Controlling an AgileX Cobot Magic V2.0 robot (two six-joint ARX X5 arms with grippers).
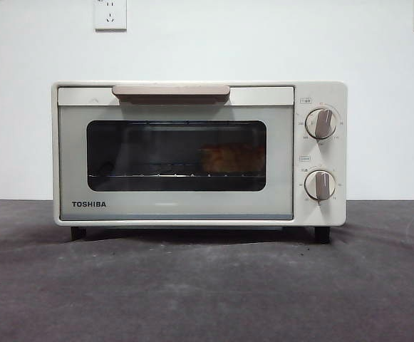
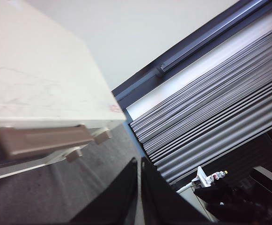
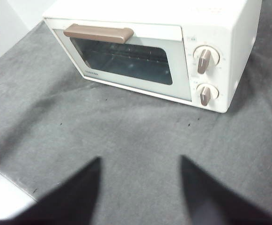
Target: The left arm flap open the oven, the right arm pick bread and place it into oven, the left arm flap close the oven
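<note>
Nearest you lies bare grey cloth (image 1: pixel 207 285), behind it the shut oven (image 1: pixel 178 206) holding what looks like bread (image 1: pixel 231 158); left gripper (image 2: pixel 139 187) pressed together, right gripper (image 3: pixel 140 187) spread.

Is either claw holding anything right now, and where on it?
Nothing is held. The left claw is shut on nothing by the oven; the right claw is open.
</note>
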